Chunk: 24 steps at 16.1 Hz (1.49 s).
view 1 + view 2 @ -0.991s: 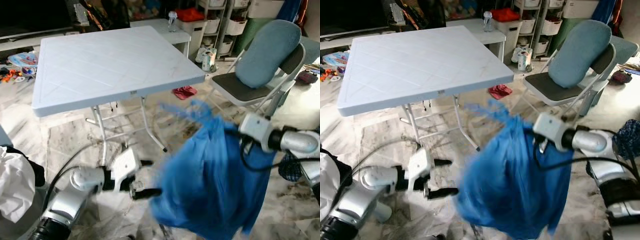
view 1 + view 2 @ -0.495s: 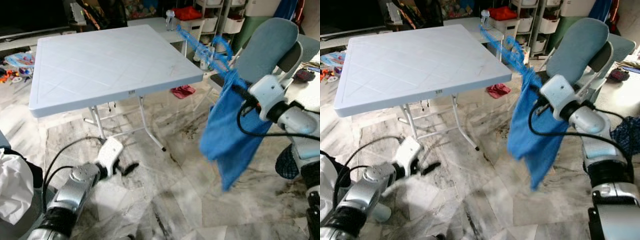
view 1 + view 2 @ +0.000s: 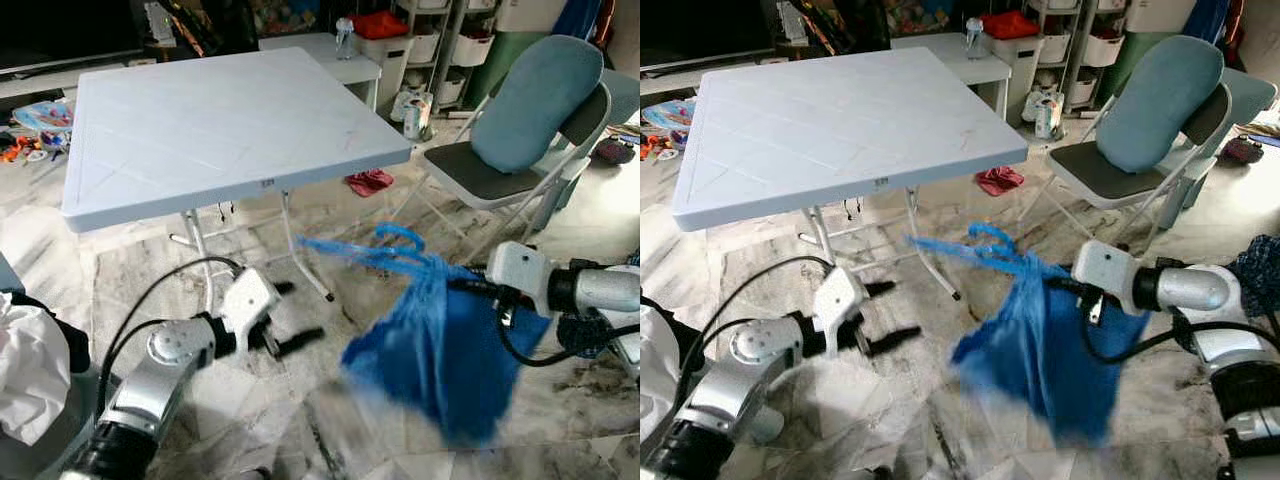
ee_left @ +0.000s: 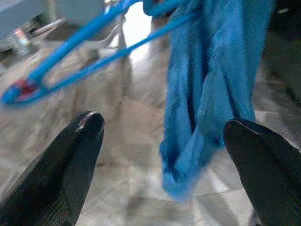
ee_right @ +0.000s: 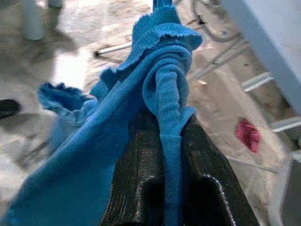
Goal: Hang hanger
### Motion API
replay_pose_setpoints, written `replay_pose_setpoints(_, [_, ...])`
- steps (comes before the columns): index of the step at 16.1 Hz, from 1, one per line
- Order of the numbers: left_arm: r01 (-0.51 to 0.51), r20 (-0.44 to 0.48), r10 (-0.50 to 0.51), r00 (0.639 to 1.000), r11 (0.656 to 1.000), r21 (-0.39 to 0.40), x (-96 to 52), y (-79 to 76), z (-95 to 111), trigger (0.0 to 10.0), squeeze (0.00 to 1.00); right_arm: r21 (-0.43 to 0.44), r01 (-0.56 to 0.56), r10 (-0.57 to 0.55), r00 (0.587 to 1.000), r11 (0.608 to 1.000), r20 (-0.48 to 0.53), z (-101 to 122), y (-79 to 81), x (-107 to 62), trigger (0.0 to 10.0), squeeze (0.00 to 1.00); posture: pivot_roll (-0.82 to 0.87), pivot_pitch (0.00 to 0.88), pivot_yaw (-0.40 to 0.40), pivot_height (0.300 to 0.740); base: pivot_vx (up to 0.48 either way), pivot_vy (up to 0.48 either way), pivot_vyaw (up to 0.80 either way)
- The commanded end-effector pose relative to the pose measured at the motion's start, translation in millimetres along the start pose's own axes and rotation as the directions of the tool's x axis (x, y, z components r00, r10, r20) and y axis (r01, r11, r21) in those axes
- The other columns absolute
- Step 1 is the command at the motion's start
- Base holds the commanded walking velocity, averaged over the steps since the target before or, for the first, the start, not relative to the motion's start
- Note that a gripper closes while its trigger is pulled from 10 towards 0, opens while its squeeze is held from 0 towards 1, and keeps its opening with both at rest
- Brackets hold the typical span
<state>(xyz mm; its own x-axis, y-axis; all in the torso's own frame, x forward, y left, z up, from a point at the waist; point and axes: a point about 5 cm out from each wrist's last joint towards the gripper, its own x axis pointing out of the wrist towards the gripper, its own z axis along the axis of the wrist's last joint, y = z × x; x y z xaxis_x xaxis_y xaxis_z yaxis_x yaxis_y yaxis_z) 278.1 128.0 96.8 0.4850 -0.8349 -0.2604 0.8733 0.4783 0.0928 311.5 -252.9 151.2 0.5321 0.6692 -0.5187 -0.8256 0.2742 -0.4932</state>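
Below the table (image 3: 230,125), the right gripper (image 5: 162,141) is pinched on the blue cloth (image 3: 440,350) draped on the hanger (image 3: 375,250), holding both in the air near the chair (image 3: 520,130); nothing to hang it on is visible, so hanging is, I judge, entirely left to do. Under the table's front edge the left gripper (image 3: 290,320) is spread wide and empty. Its wrist view reveals the hanger's bare frame, while the right wrist view reveals the clamped fold.
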Motion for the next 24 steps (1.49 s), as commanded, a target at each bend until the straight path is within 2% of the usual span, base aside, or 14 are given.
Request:
replay_pose_setpoints(1, [0.052, 0.013, -0.053, 0.999, 0.998, 0.027, -0.4, -3.5, 6, 10.0, 0.00, -0.044, -0.062, 0.062, 0.998, 0.997, 0.005, 6, 0.4, -3.3, 10.0, 0.00, -0.11, 0.000, 0.000, 0.740, 0.000, 0.000, 0.00])
replay_pose_setpoints(3, [0.071, 0.022, -0.073, 0.997, 0.995, 0.076, -1.7, -2.4, 8, 10.0, 0.00, -0.029, -0.186, 0.187, 0.982, 0.982, 0.038, 9, 11.7, -3.2, 10.0, 0.00, -0.11, 0.000, -0.002, 0.740, 0.000, 0.000, 0.00])
replay_pose_setpoints(5, [0.053, 0.050, -0.055, 0.997, 0.997, 0.056, -1.9, 0.8, 12, 10.0, 0.00, -0.035, -0.242, 0.243, 0.969, 0.970, 0.043, 10, 18.2, -3.4, 10.0, 0.00, -0.11, 0.000, -0.002, 0.740, 0.000, 0.000, 0.00])
replay_pose_setpoints(8, [0.109, -0.017, -0.108, 0.994, 0.993, 0.045, -6.0, -3.9, 0, 10.0, 0.00, -0.038, -0.259, 0.262, 0.956, 0.965, 0.133, 22, 19.1, -2.2, 10.0, 0.00, -0.10, 0.000, -0.008, 0.740, 0.000, 0.000, 0.00])
replay_pose_setpoints(9, [0.149, -0.027, -0.148, 0.989, 0.988, 0.030, -6.1, -8.3, -5, 5.8, 0.00, -0.055, -0.288, 0.293, 0.939, 0.956, 0.180, 31, 22.4, -3.1, 10.0, 0.00, -0.10, 0.000, -0.009, 0.740, 0.000, 0.000, 0.00])
replay_pose_setpoints(10, [0.168, -0.026, -0.167, 0.986, 0.985, 0.034, -3.6, -9.1, -5, 0.0, 0.00, -0.072, -0.301, 0.310, 0.932, 0.951, 0.187, 35, 23.8, -0.9, 10.0, 0.00, -0.11, 0.000, -0.009, 0.740, 0.000, 0.000, 0.00])
replay_pose_setpoints(16, [0.186, 0.002, -0.187, 0.982, 0.977, 0.103, 10.6, -0.3, 7, 0.2, 0.00, -0.124, -0.364, 0.382, 0.906, 0.923, 0.182, 44, 29.5, 4.3, 10.0, 0.00, -0.11, 0.000, -0.009, 0.740, 0.000, 0.000, 0.00])
replay_pose_setpoints(18, [0.193, 0.007, -0.195, 0.981, 0.974, 0.121, 12.6, 0.0, 8, 2.7, 0.00, -0.129, -0.366, 0.385, 0.907, 0.921, 0.170, 42, 29.2, 3.5, 10.0, 0.00, -0.11, 0.000, -0.009, 0.740, 0.000, 0.000, 0.00])
replay_pose_setpoints(19, [0.199, 0.008, -0.201, 0.980, 0.972, 0.124, 12.8, -0.6, 9, 2.9, 0.00, -0.134, -0.365, 0.384, 0.909, 0.921, 0.165, 41, 29.2, 3.5, 10.0, 0.00, -0.11, 0.000, -0.009, 0.740, 0.000, 0.000, 0.00])
replay_pose_setpoints(20, [0.206, 0.005, -0.208, 0.978, 0.970, 0.128, 12.8, -1.1, 8, 4.2, 0.00, -0.136, -0.361, 0.380, 0.910, 0.923, 0.165, 41, 28.9, 3.8, 10.0, 0.00, -0.11, 0.000, -0.009, 0.740, 0.000, 0.000, 0.00])
replay_pose_setpoints(21, [0.226, -0.007, -0.228, 0.974, 0.964, 0.138, 12.5, -2.4, 7, 3.9, 0.00, -0.136, -0.359, 0.379, 0.910, 0.923, 0.166, 41, 28.7, 3.9, 10.0, 0.00, -0.11, 0.000, -0.010, 0.740, 0.000, 0.000, 0.00])
replay_pose_setpoints(22, [0.254, -0.032, -0.252, 0.967, 0.955, 0.154, 11.3, -4.0, 5, 4.8, 0.00, -0.151, -0.335, 0.356, 0.923, 0.930, 0.146, 39, 26.1, 5.7, 10.0, 0.00, -0.11, 0.000, -0.010, 0.740, 0.000, 0.000, 0.00])
replay_pose_setpoints(23, [0.252, -0.034, -0.250, 0.968, 0.954, 0.165, 11.3, -3.9, 5, 10.0, 0.00, -0.167, -0.321, 0.343, 0.931, 0.932, 0.125, 37, 24.9, 6.9, 10.0, 0.00, -0.11, 0.000, -0.014, 0.740, 0.000, 0.000, 0.00])
replay_pose_setpoints(24, [0.248, -0.034, -0.246, 0.969, 0.957, 0.151, 10.6, -2.9, 6, 10.0, 0.00, -0.185, -0.266, 0.290, 0.950, 0.946, 0.113, 36, 20.1, 10.6, 10.0, 0.00, -0.11, 0.000, -0.015, 0.740, 0.000, 0.000, 0.00])
